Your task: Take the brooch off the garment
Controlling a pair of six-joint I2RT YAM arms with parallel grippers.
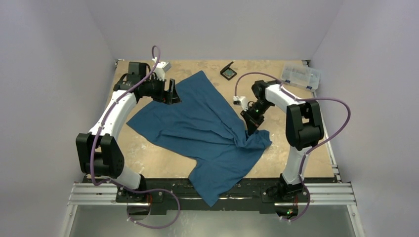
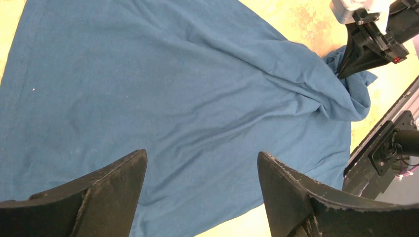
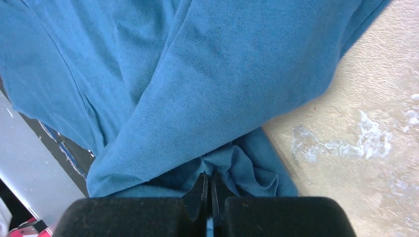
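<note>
The garment (image 1: 197,123) is a dark teal T-shirt lying rumpled across the table, its lower part hanging over the front edge. It also fills the left wrist view (image 2: 173,89) and the right wrist view (image 3: 222,74). The brooch shows in no view. My left gripper (image 1: 170,95) is open and empty above the shirt's far left corner, with its jaws wide apart over the cloth (image 2: 201,158). My right gripper (image 1: 249,130) is shut on a bunched fold of the shirt near its right edge (image 3: 209,177). The cloth is gathered into wrinkles that run toward that pinch.
A small black square frame (image 1: 228,72) lies at the back middle. A clear plastic box (image 1: 300,76) sits at the back right. A small white camera mount sits on the left arm. Grey walls enclose the table on three sides, and a metal rail (image 1: 326,192) runs along the front.
</note>
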